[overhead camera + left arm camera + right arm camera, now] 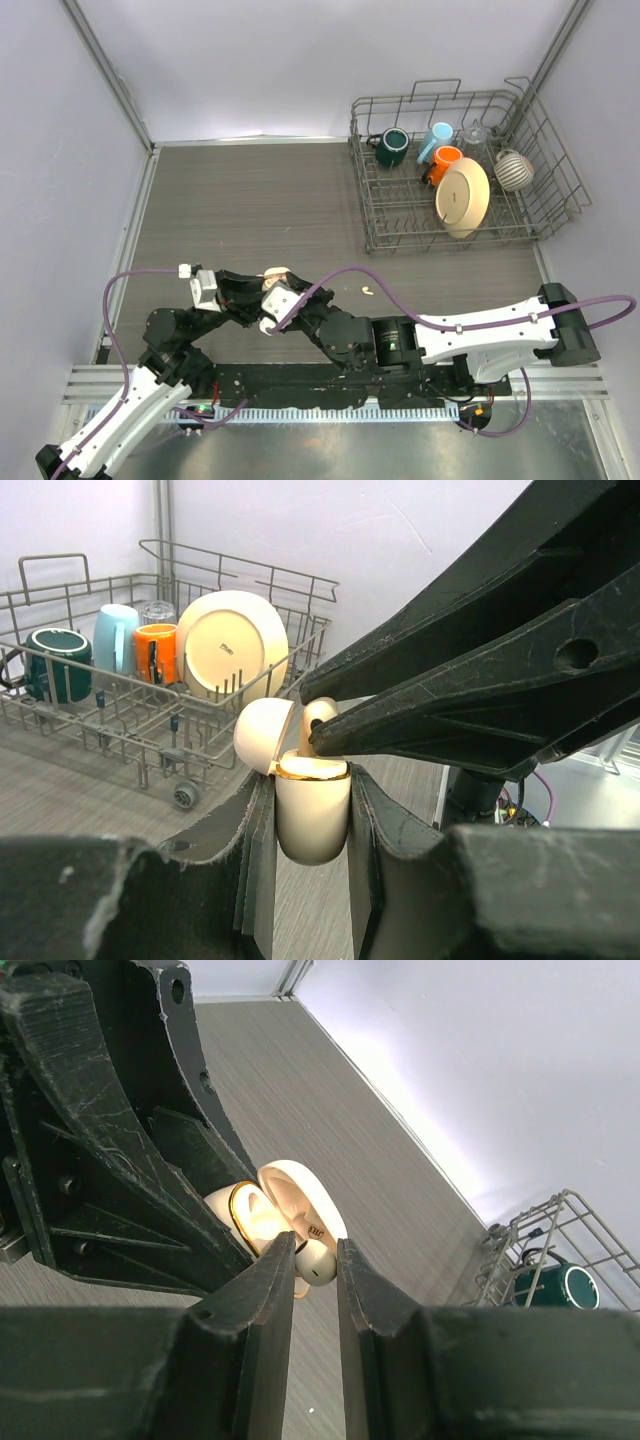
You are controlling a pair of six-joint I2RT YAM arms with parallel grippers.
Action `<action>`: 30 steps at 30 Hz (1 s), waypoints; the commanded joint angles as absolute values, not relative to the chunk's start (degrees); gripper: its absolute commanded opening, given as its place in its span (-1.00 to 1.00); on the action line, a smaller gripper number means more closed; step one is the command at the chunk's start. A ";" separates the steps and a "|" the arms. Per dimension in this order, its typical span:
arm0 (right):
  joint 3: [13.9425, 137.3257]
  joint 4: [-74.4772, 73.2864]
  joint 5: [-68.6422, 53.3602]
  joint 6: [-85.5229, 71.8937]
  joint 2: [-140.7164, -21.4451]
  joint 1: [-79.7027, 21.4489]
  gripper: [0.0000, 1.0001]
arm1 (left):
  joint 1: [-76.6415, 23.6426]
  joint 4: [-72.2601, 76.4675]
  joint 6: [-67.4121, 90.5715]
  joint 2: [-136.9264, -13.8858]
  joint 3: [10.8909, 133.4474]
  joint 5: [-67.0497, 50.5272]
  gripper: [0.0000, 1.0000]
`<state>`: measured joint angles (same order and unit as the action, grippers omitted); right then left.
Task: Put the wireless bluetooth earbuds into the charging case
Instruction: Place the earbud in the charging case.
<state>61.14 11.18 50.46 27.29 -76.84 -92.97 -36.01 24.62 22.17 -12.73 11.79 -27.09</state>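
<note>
Our left tool [310,785] clamps the open case [312,830]. Our right tool [317,1248] pinches an earbud [318,1265] right at the case's mouth. A second earbud [368,289] lies on the bench [250,200].

The left claw [252,292] and the right claw [274,302] meet over the grey wooden table [250,200], near its front edge. A small cream rounded plastic case [275,279] shows right where they meet. 1 tiny white plastic earbud [368,290] lies alone on the table, to the right of them. At the back right stands a grey wire dish rack [380,215] with a dark green mug [392,147], a light blue cup [436,140], an orange mug [444,160] and a big cream plate [463,197].
</note>
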 commanded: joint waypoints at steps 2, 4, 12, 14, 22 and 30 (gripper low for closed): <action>61.96 8.45 45.62 23.83 -76.73 -94.66 -0.58 | -35.86 32.96 22.06 -12.22 12.57 -24.26 -0.99; 63.10 8.00 44.83 21.81 -76.38 -94.66 -0.39 | -35.86 33.05 21.97 -12.13 12.31 -24.34 -0.99; 63.81 11.07 43.77 17.23 -73.13 -94.66 0.20 | -35.86 33.57 21.71 -12.13 11.60 -24.61 -1.00; 63.81 12.29 44.56 16.18 -71.90 -94.57 0.26 | -35.86 33.57 21.71 -11.87 11.43 -24.52 -1.00; 64.07 17.14 47.02 8.99 -64.52 -93.17 0.48 | -35.86 34.10 20.48 -10.29 10.02 -24.35 -0.99; 72.59 -4.89 36.68 -12.81 -64.15 -80.88 0.66 | -35.86 37.70 19.60 -8.00 7.39 -23.73 -0.99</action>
